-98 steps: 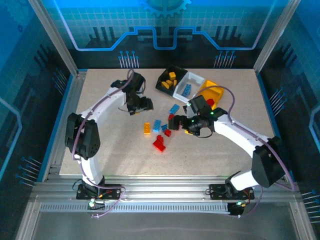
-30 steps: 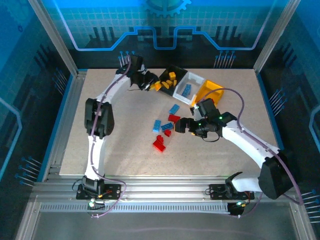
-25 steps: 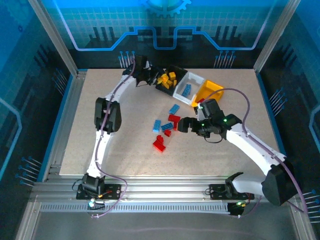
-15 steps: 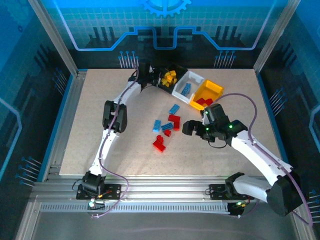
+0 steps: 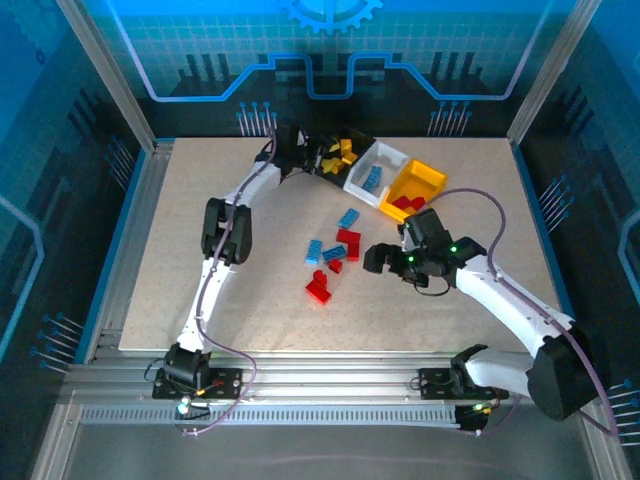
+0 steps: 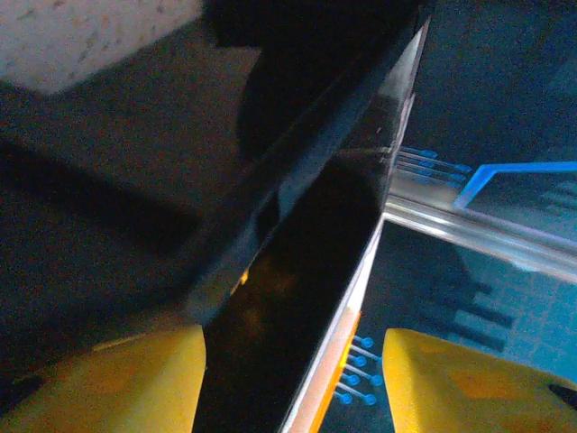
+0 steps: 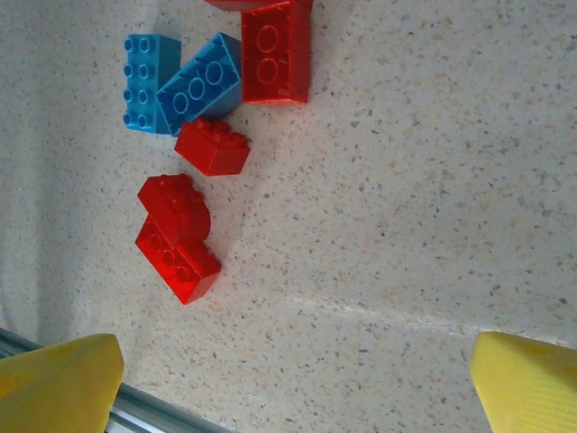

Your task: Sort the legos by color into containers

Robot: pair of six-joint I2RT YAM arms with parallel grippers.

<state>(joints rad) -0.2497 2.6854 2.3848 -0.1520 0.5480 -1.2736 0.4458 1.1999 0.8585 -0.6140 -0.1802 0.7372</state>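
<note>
Left gripper (image 5: 302, 160) reaches the far-left rim of the black bin (image 5: 328, 178), which holds yellow bricks (image 5: 341, 155). White bin (image 5: 392, 152) has blue bricks (image 5: 373, 180), yellow bin (image 5: 432, 174) red bricks (image 5: 405, 204). Loose red and blue legos (image 5: 335, 252) lie mid-table (image 5: 250, 300); right gripper (image 5: 374, 258) sits just beside them.

Left wrist: black bin (image 6: 297, 216) wall close ahead of the left fingertips (image 6: 108, 379), dark and blurred; its contents hidden. Those fingertips clipped by bottom edge.
Right wrist: red brick (image 7: 224, 4) farthest ahead of the right fingertips (image 7: 59, 379) cut to a sliver by top edge.
Overhead: left gripper (image 5: 302, 160) dark against the bin, jaws unreadable.
</note>
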